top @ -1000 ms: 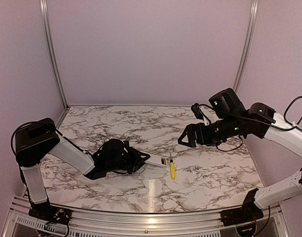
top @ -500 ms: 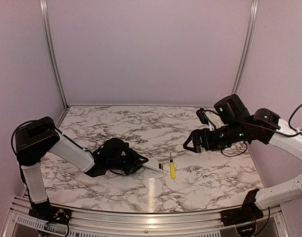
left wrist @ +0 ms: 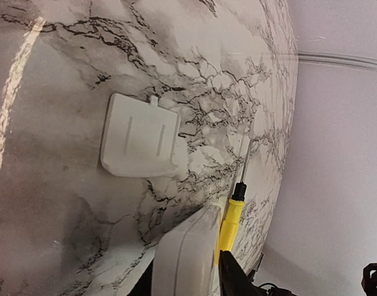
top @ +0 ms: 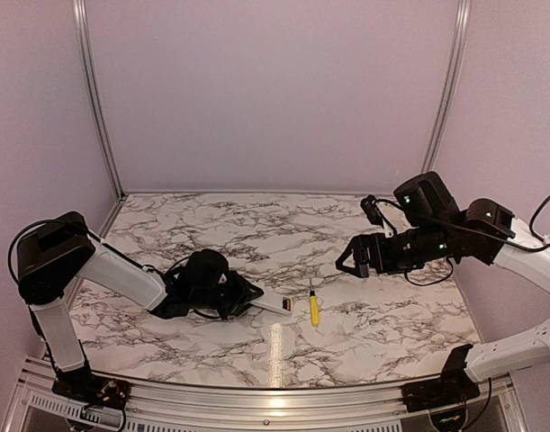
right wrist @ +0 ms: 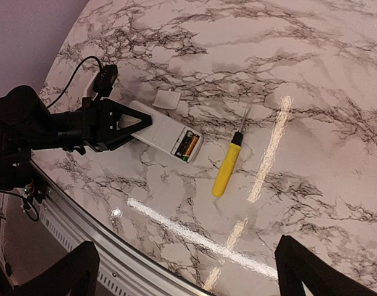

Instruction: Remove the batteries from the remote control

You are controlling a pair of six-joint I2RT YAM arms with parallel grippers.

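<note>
The left fingers grip the remote control on the desk, batteries inside; the right fingers gape wide, empty.

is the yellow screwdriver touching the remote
Apart. The right wrist view shows a strip of bare marble between the yellow screwdriver and the battery end of the remote.

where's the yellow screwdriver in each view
Top external: yellow screwdriver at lower centre, just right of the remote control.
Left wrist: bottom, right of centre, beside the remote control.
Right wrist: centre, right of the remote control.
Shared landmark: the remote control.
</note>
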